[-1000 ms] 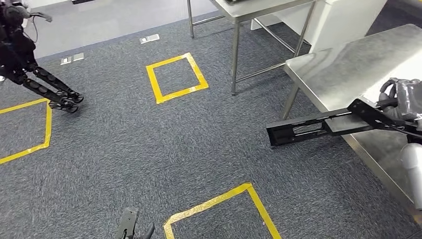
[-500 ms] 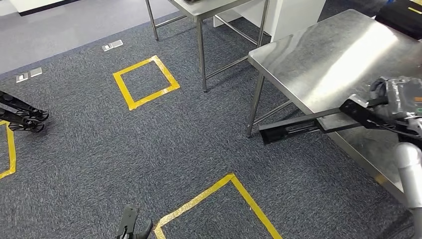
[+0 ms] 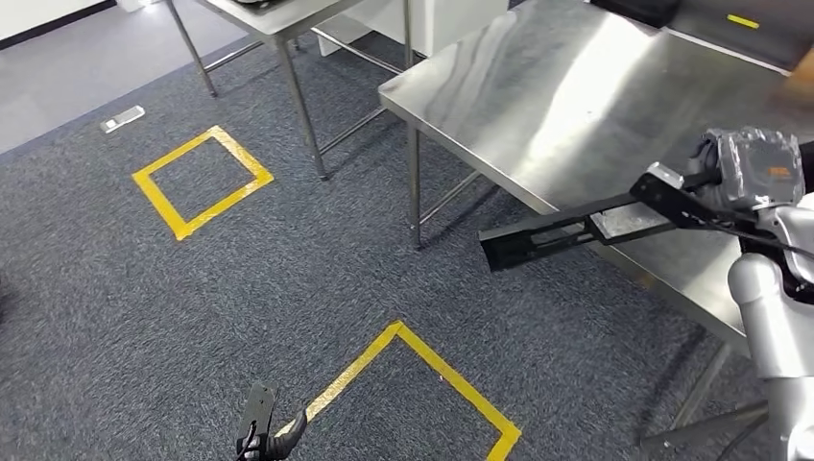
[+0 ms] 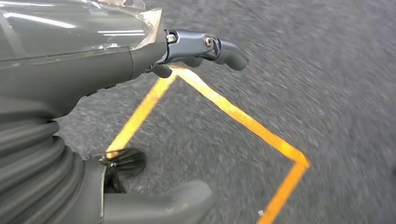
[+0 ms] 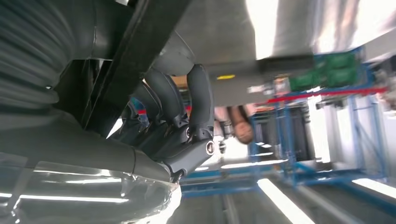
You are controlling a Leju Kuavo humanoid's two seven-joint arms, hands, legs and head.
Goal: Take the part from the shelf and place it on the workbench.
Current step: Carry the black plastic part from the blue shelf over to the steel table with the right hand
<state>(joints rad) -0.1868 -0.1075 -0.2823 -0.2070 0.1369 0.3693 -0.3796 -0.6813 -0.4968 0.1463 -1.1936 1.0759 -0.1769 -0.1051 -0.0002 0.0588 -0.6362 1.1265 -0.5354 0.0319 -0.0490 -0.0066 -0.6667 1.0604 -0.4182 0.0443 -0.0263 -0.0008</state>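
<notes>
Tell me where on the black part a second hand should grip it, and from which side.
Grip the free slotted end of the black part, the end sticking out past the workbench edge over the carpet. The right hand already holds the part near its middle. The part lies roughly level and flat, with open air beneath the free end, so coming from below or from the carpet side looks easiest.

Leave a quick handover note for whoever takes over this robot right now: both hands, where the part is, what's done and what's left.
Right hand grips the long black part near its middle; the part juts out level over the workbench edge and the carpet, not resting on the surface.
Left hand hangs low over the yellow floor tape, holding nothing, fingers apart.
Done: part is off the shelf and carried to the steel workbench.
Left: bring the part over the tabletop, set it down, release.
</notes>
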